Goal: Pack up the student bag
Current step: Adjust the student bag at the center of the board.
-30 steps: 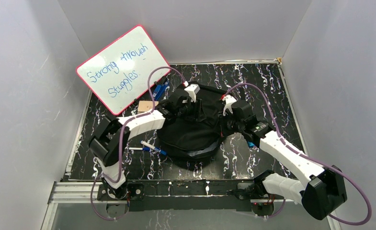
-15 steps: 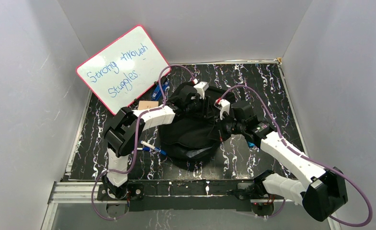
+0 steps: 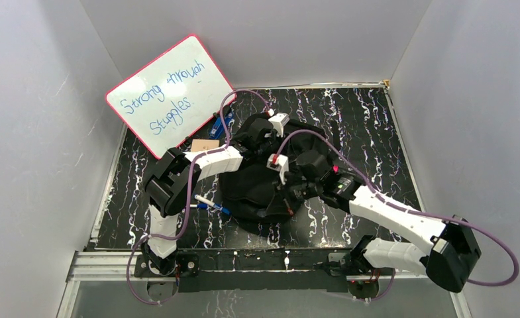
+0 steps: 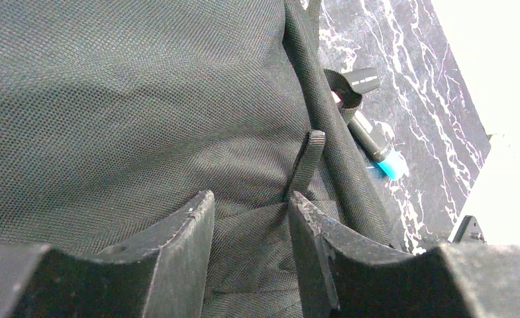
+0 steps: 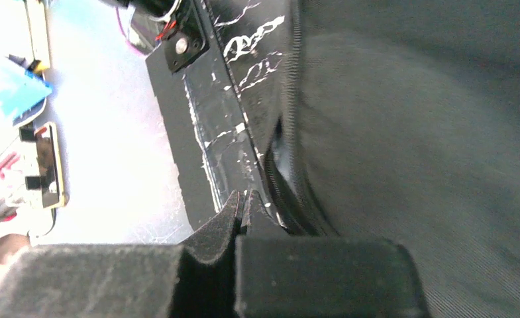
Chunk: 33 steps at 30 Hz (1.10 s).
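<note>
I see the bag [image 3: 250,189], rounded black weave, lying roughly near-far; left hand [image 4: 250,202] pinches it, right hand [image 5: 242,200] clenched.

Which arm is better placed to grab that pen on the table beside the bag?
Probably the left: the pen lies left of the student bag, beside that arm. The right hand is shut at the bag's zip and would have to reach over the bag.

The right end effector [image 5: 242,204] has its fingers pressed together, the tips meeting at the zipper edge [image 5: 291,119] of the student bag [image 5: 429,132]. The bag's black fabric fills one side of the view. Beside it runs a strip of black marbled desk [image 5: 207,132], with a black screwed bracket [image 5: 181,45] beyond.
</note>
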Available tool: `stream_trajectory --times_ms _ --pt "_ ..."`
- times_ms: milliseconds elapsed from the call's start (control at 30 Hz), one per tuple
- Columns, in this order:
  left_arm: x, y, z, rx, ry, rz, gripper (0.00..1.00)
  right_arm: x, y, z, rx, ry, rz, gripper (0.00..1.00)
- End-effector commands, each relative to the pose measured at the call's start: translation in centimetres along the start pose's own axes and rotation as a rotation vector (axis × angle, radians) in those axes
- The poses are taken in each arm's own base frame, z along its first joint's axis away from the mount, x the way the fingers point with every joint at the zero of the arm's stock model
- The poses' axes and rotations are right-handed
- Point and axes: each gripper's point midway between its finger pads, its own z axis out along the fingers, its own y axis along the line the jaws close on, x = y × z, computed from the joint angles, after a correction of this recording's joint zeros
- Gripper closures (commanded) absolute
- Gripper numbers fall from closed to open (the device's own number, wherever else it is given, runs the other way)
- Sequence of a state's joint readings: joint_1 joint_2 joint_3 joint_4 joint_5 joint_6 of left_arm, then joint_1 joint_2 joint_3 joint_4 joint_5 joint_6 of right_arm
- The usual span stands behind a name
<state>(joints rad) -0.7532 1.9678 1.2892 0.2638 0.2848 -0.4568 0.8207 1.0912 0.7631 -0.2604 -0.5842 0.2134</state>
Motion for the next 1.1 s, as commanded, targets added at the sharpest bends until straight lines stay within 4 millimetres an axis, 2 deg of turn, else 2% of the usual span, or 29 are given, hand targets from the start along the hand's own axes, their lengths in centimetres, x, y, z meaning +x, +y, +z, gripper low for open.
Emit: stream_trajectory --times_ms 0,167,233,300,367,433,567,667,767,967,1067 --pt "0.8 -0.3 0.3 0.000 0.029 0.008 0.57 -3.1 2.9 1.5 -0.037 -0.075 -0.101 1.00" --pt "0.9 -0.2 0.0 -0.005 0.023 0.002 0.57 -3.5 3.8 3.0 0.014 -0.085 -0.144 1.00" --pt "0.5 -0.2 -0.6 -0.015 0.002 0.004 0.56 -4.1 3.0 2.7 0.078 -0.108 -0.139 0.91" --pt "-0.5 -0.4 -1.9 -0.029 -0.043 0.016 0.56 -5.0 1.6 1.6 0.190 -0.169 -0.121 0.86" --pt "-1.6 -0.3 -3.7 -0.066 -0.102 0.034 0.56 -6.2 -0.1 -0.4 0.331 -0.254 -0.100 0.69" --pt "-3.0 -0.1 -6.0 -0.123 -0.171 0.054 0.56 -6.9 -1.7 -2.5 0.457 -0.338 -0.079 0.58" --pt "-3.8 1.9 -10.8 -0.284 -0.256 0.060 0.55 -7.5 -5.0 -7.1 0.720 -0.483 0.032 0.50" --pt "-2.7 2.2 -13.7 -0.327 -0.254 0.047 0.55 -5.8 -7.6 -9.9 0.921 -0.525 0.179 0.48" --pt "-1.5 1.1 -16.0 -0.301 -0.230 0.011 0.55 -3.0 -9.5 -11.2 1.062 -0.519 0.342 0.44" --pt "2.6 -2.5 -18.6 -0.197 -0.098 0.019 0.55 1.3 -10.2 -10.4 1.096 -0.443 0.565 0.33" --pt "5.0 -5.6 -19.3 -0.104 -0.032 0.085 0.56 2.7 -10.0 -9.7 1.063 -0.423 0.650 0.27"
